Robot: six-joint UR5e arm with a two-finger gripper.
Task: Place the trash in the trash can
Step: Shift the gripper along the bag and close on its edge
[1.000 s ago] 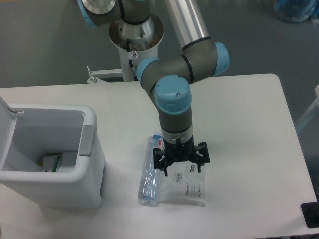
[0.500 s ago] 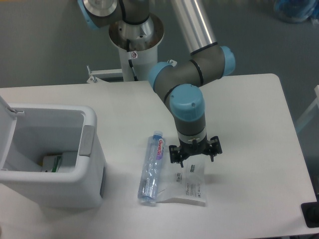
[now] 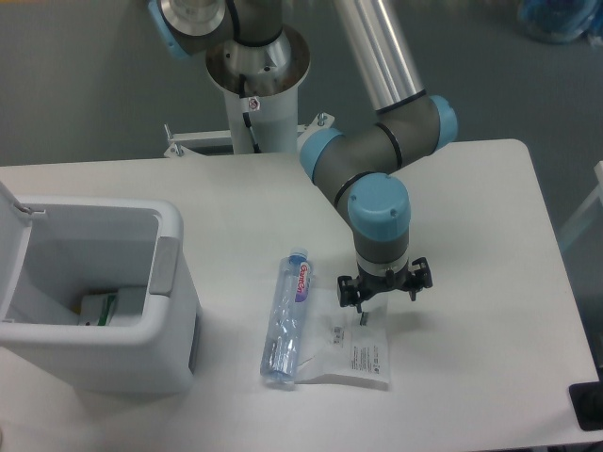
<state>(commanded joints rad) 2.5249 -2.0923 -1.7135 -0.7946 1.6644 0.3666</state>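
Observation:
The clear water bottle [image 3: 286, 318], with blue cap and pink-red label, lies on the white table, cap pointing away. The crinkly clear plastic bag [image 3: 354, 350] lies flat against its right side. My gripper [image 3: 382, 303] points straight down just above the bag's upper right edge, to the right of the bottle. Its jaws look open and hold nothing. The white trash can [image 3: 175, 279] stands at the left, well apart from the gripper. Its lid [image 3: 9, 203] is swung open, and a white and green item [image 3: 100, 309] lies inside.
The arm's pedestal [image 3: 254, 66] stands behind the table's far edge. A black object [image 3: 588, 405] sits at the table's front right corner. A blue item [image 3: 562, 19] lies on the floor at the top right.
The gripper has moved right and a little away from the camera, from over the gap between bottle and bag to the bag's upper right edge. Bottle, bag and bin have not moved.

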